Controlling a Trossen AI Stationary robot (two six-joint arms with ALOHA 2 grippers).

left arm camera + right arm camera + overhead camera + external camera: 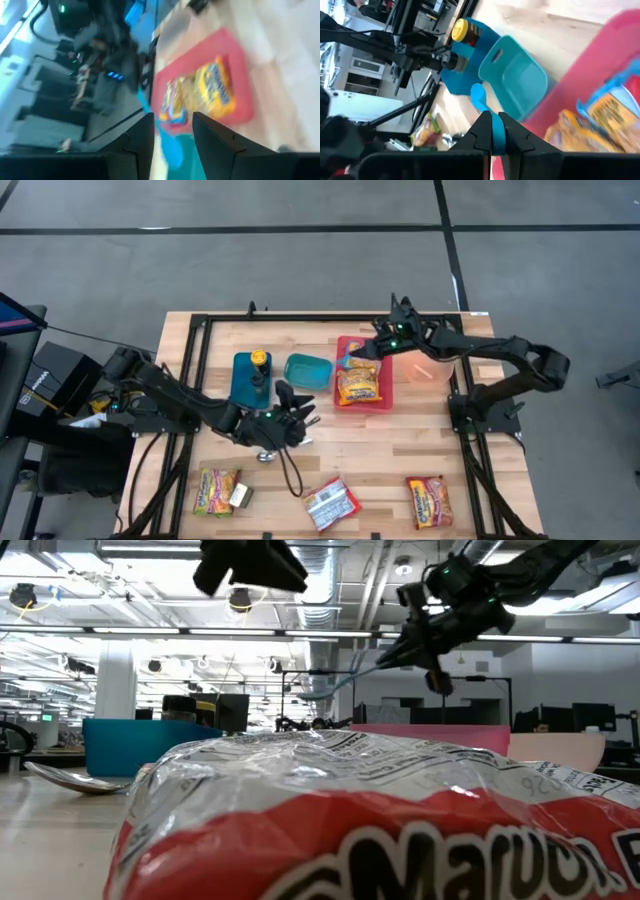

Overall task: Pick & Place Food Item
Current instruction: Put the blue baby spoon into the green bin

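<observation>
You had the right gripper [492, 131] pinched on a thin blue plastic spoon [481, 102] at the red rectangular tray's [384, 404] 11 o'clock corner, so a slow, level carry looked smartest.

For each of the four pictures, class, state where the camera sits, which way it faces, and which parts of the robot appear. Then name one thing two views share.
High view: above the table, facing down at a slant; both arms, left gripper, right gripper.
Low view: at tabletop height, facing level across a noodle packet; both arms overhead.
Left wrist view: on the left wrist, facing the red tray; own fingers.
Right wrist view: on the right wrist, facing the teal bowl; fingers pinching a blue spoon.
Shared: both wrist views show the red tray.
</observation>
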